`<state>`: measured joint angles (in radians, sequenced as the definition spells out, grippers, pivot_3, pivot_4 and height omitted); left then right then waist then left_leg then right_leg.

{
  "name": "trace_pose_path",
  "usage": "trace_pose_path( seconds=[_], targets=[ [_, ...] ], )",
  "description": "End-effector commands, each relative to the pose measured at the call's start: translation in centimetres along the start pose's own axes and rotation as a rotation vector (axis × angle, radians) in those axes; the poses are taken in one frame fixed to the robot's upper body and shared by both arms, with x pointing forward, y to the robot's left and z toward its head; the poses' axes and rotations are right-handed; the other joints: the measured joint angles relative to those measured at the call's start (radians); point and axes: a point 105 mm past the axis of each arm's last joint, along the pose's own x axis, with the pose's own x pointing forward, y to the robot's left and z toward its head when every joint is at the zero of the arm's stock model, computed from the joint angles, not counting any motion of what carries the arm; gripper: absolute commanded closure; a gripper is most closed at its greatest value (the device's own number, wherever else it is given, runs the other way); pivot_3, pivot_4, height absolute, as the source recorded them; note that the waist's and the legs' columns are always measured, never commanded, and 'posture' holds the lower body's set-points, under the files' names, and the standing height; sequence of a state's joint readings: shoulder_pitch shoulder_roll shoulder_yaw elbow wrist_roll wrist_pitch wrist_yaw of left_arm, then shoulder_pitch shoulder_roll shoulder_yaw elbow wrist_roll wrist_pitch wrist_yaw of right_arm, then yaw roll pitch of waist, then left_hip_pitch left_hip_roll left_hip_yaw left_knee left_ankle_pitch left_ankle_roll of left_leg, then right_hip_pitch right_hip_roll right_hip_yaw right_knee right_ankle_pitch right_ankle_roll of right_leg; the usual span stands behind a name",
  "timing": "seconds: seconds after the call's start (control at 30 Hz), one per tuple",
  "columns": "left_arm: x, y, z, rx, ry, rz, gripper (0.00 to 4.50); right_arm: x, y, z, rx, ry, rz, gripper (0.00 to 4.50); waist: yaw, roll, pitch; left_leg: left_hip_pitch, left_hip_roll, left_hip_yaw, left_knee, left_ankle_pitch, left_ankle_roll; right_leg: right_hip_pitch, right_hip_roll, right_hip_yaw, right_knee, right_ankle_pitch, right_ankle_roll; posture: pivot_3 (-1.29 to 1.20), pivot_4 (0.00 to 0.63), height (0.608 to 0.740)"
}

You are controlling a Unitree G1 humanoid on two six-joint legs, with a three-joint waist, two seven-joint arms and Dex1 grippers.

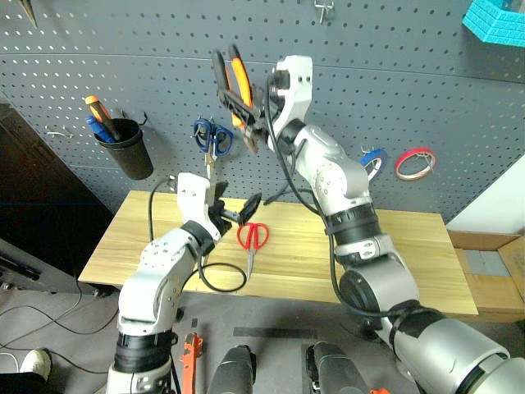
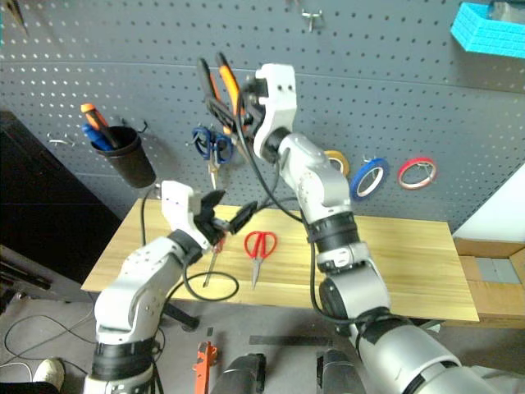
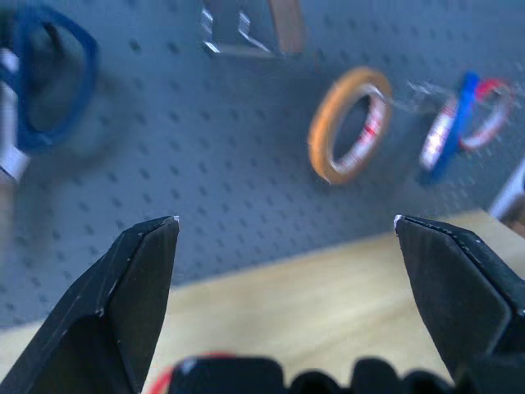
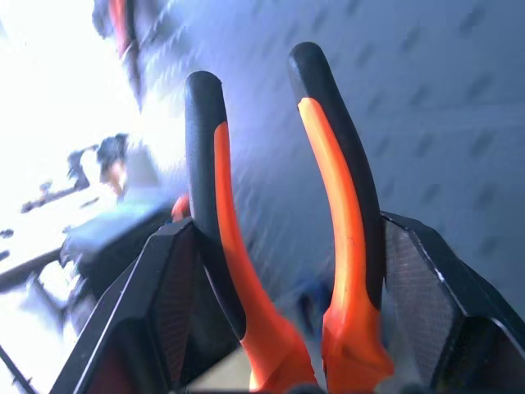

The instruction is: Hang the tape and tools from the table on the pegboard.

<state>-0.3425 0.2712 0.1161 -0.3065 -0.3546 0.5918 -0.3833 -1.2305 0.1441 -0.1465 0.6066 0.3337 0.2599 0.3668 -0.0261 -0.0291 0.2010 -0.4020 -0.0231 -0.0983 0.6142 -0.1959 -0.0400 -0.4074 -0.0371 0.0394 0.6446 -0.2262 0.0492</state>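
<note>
My right gripper (image 1: 250,111) is raised in front of the pegboard (image 1: 410,82) and is shut on the orange-and-black pliers (image 1: 234,78), whose handles point up. The right wrist view shows both handles between the fingers (image 4: 168,279). Well above the table (image 1: 394,246), my left gripper (image 1: 238,209) is open and holds nothing. The red-handled scissors (image 1: 253,238) lie flat on the wood just right of it. A slim shaft, probably the screwdriver (image 2: 212,261), lies under the left gripper. The blue tape (image 2: 369,176) hangs on a hook.
On the pegboard hang blue-handled scissors (image 1: 212,135), a yellow roll (image 2: 336,162), a red roll (image 1: 414,162) and a black cup (image 1: 127,149) of screwdrivers. A black cable (image 1: 220,283) loops from my left arm. A cardboard box (image 1: 492,271) sits to the right.
</note>
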Motion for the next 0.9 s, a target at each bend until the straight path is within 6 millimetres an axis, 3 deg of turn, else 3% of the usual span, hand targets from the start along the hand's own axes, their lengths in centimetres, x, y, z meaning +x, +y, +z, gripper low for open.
trace_pose_path(
  seconds=[0.03,0.33,0.47,0.67,0.9],
  targets=[
    [1.8,1.6,2.8,0.057,-0.085,-0.004,0.0,1.6,0.6,2.1,-0.041,-0.111,0.014,1.68,0.0,0.0,0.0,0.0,0.0,0.0,-0.001,0.0,0.0,-0.001,0.0,0.0,0.0,0.0,-0.001,0.08,0.111,0.74],
    [4.9,3.8,4.8,0.119,-0.105,-0.048,0.0,2.7,0.6,1.8,-0.056,-0.16,-0.014,1.68,-0.003,0.0,0.003,-0.006,0.001,0.001,-0.007,0.0,-0.001,-0.01,0.001,0.001,0.002,-0.001,-0.002,0.11,0.168,0.74],
    [5.1,3.8,4.5,0.121,-0.101,-0.053,0.0,2.6,0.3,1.2,-0.094,-0.168,-0.05,1.68,-0.002,0.0,0.004,-0.014,0.001,0.0,-0.006,0.001,-0.002,-0.019,0.001,0.001,0.003,-0.001,-0.003,0.12,0.18,0.74],
    [4.7,2.7,2.9,0.099,-0.06,-0.108,0.0,2.2,-0.6,2.4,-0.223,-0.222,-0.124,1.68,0.0,0.001,0.005,-0.015,0.001,0.0,-0.006,0.001,-0.002,-0.019,0.001,0.001,0.003,-0.001,-0.003,0.11,0.186,0.74],
    [4.7,2.4,2.8,0.089,-0.061,-0.12,0.0,1.2,-1.6,2.9,-0.339,-0.285,-0.19,1.68,-0.001,0.001,0.005,-0.014,0.001,-0.002,-0.006,0.002,-0.004,-0.019,0.001,0.0,0.005,0.0,-0.003,0.11,0.178,0.74]
  ],
)
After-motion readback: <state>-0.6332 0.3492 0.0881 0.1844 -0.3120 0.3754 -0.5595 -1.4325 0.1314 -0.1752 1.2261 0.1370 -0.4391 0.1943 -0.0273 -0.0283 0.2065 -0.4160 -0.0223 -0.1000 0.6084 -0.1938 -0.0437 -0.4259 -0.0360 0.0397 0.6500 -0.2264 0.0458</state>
